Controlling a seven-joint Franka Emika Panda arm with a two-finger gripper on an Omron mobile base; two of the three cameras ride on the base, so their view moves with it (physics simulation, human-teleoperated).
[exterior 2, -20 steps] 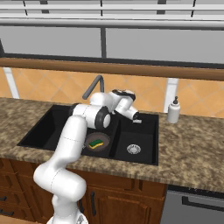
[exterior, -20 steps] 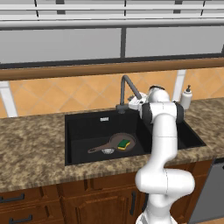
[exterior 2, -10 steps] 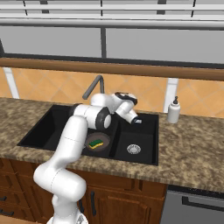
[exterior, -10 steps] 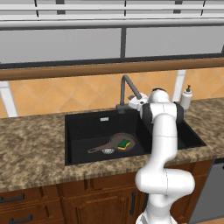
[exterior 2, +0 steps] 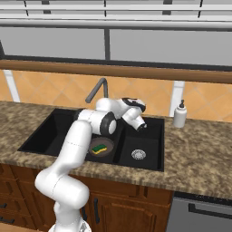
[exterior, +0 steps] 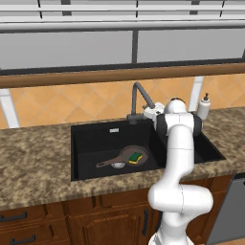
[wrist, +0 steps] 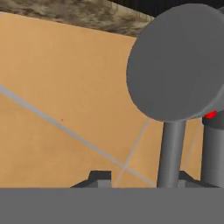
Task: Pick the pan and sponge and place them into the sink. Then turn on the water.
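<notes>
Pan point(exterior: 134, 155) and sponge point(exterior: 138, 157) are already lying in the wide left basin of the sink point(exterior: 91, 143), the sponge resting on the pan's right side, so only the water is left to be turned on. Compared with a second ago the arm is sitting a touch farther from the faucet point(exterior: 139, 98), and the gripper point(wrist: 140, 177) is hovering right by the lever point(wrist: 171, 148). Its two tips are standing apart, one each side of the grey stem and clamping nothing, which I judge means the push on the lever is still to come. Counting: one pan, one sponge, one faucet, one soap dispenser point(exterior 2: 180, 113) at far right, two basins, two drains
</notes>
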